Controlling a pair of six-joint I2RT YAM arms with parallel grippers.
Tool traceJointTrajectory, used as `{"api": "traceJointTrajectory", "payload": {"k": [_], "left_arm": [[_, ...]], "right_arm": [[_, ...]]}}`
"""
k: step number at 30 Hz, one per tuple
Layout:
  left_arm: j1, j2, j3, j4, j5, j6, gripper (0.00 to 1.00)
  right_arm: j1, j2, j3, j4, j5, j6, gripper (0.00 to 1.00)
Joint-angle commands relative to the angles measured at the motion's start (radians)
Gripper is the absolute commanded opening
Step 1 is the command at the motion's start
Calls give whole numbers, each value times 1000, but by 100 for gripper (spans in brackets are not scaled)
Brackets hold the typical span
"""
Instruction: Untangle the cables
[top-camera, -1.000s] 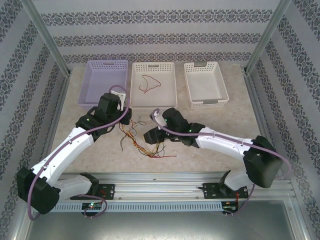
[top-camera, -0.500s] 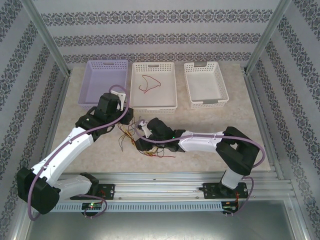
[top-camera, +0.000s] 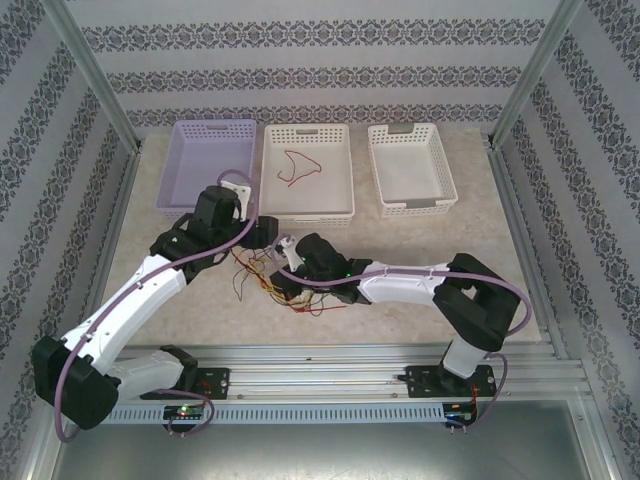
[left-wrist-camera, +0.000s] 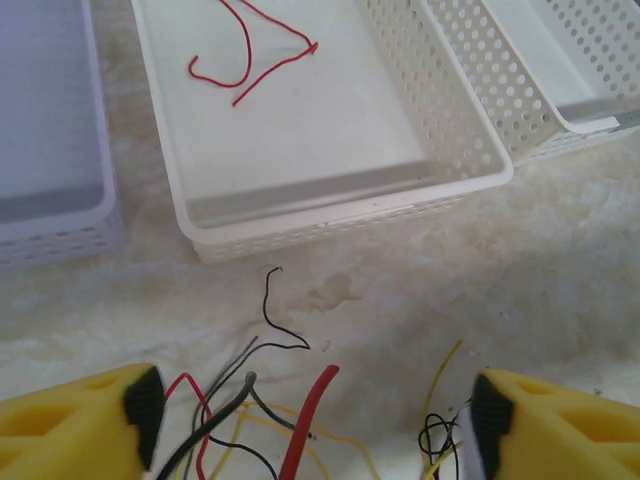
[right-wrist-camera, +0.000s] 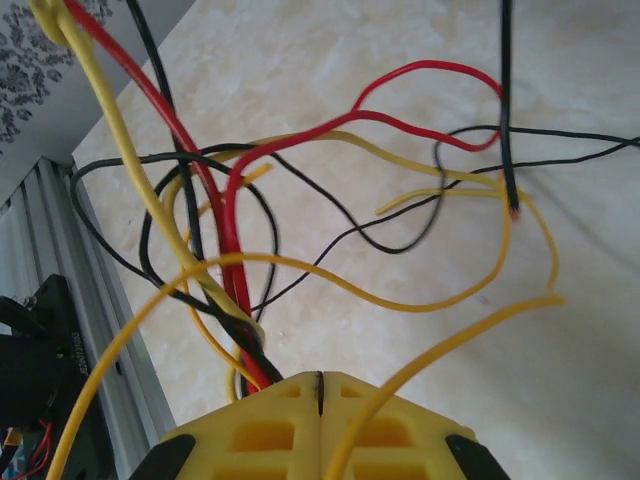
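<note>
The cables (top-camera: 300, 290) lie in a red, yellow and black tangle on the table between the two arms. My left gripper (top-camera: 264, 238) hovers at the tangle's far left edge. In the left wrist view the left gripper (left-wrist-camera: 310, 420) is open wide, and loose ends of the cables (left-wrist-camera: 300, 420) lie between its yellow fingers (left-wrist-camera: 80, 425), untouched. My right gripper (top-camera: 284, 278) is in the tangle. In the right wrist view the right gripper (right-wrist-camera: 320, 382) is shut, and a taut red, black and yellow bundle (right-wrist-camera: 235, 320) runs in under its tips. One yellow strand (right-wrist-camera: 440, 350) drapes over it.
Three baskets stand at the back: a purple one (top-camera: 170, 200), a middle white one (top-camera: 307, 215) holding a single red cable (top-camera: 297, 166), and a white one (top-camera: 412, 206) on the right. The metal rail (top-camera: 330, 360) borders the near edge.
My left gripper has opened, letting go of the strands. The right arm swung left into the tangle and its jaws closed there. The tangle shifted slightly.
</note>
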Motion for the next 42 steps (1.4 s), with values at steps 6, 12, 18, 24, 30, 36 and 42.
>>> {"api": "traceJointTrajectory", "payload": {"k": [6, 12, 18, 24, 30, 36, 42], "left_arm": [[12, -53, 33, -3, 6, -86, 100], [11, -21, 63, -66, 71, -145, 100], [1, -52, -76, 41, 237, -277, 100], [-105, -29, -186, 137, 271, -308, 100], [-226, 39, -242, 224, 289, -265, 100], [-287, 124, -269, 274, 317, -224, 100], [-287, 146, -294, 290, 298, -197, 65]], "right_arm": [[-126, -213, -70, -1, 3, 24, 0], [-182, -323, -69, -85, 29, -2, 0], [-259, -417, 20, -223, 14, -20, 0], [-277, -448, 122, -311, 8, -51, 0], [-291, -440, 184, -343, -2, -51, 0], [-291, -429, 239, -373, -7, -59, 0], [-291, -427, 270, -398, -3, -69, 0]]}}
